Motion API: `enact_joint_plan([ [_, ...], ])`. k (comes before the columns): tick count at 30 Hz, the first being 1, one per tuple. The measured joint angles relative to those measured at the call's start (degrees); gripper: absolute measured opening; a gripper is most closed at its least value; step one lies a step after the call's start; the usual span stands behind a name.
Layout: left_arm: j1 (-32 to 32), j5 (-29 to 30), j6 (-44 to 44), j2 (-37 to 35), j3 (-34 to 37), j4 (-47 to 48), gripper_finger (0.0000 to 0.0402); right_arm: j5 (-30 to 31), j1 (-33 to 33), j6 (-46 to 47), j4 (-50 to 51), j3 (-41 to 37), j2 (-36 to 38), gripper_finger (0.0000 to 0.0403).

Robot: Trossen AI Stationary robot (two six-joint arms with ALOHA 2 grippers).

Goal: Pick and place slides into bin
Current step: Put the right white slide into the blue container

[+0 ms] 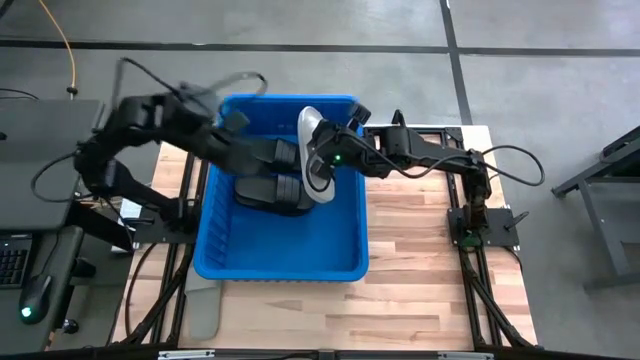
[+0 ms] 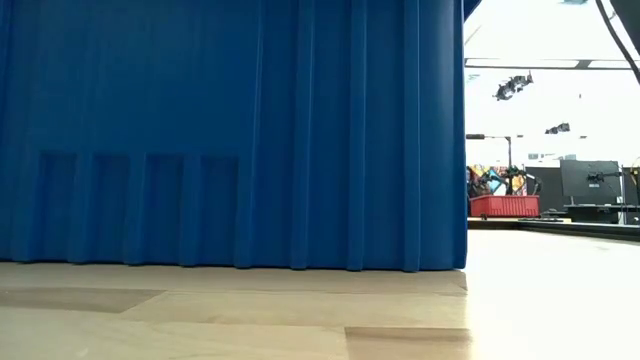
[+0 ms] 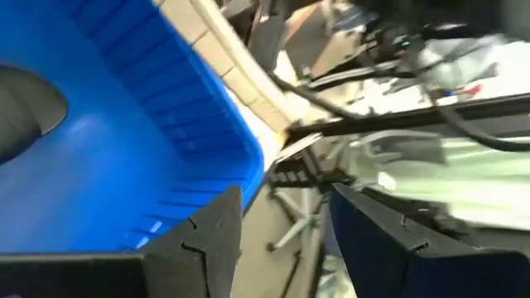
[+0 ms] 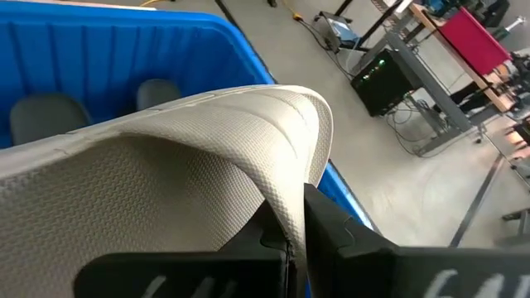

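Note:
The blue bin [image 1: 280, 262] stands mid-table, and its ribbed wall [image 2: 230, 130] fills the low view. Black slides [image 1: 268, 190] lie on its floor; one also shows in the left wrist view [image 3: 25, 108]. My right gripper [image 1: 326, 160] is over the bin's far right part, shut on a light grey slide [image 1: 314, 140]. My left gripper [image 1: 292, 155] is open and empty over the bin, just left of that slide, above the black slides. Its fingers show apart in the left wrist view [image 3: 286, 248]. My right gripper pinches the light grey slide's thin sole edge [image 4: 291, 217] between its two fingers [image 4: 331, 228]. It comes in from the table's right side. The slide stands on edge, bent over the fingers, its textured sole [image 4: 166, 182] showing, lifted above the bin's floor.
The bin's rim [image 4: 248, 50] lies just beyond the held slide. Bare wooden tabletop [image 1: 430, 260] lies right of the bin. A flat greyish thing [image 1: 202, 312] lies at the table's near left corner. Floor and desks surround the table.

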State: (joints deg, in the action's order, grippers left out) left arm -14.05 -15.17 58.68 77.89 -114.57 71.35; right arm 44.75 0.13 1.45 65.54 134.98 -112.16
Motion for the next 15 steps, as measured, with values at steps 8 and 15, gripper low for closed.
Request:
enact_joint_plan([
  [8, 5.17, 4.24, 4.77, 5.61, 0.03, -6.62, 0.0173, 6.99, 4.94, 0.06, 2.83, 0.0, 0.0, 0.0],
  [15, 7.77, 8.19, 7.03, 7.13, 0.09, -17.32, 0.0173, 19.09, 10.07, 3.03, 3.81, 0.0, 0.04, 0.0],
])
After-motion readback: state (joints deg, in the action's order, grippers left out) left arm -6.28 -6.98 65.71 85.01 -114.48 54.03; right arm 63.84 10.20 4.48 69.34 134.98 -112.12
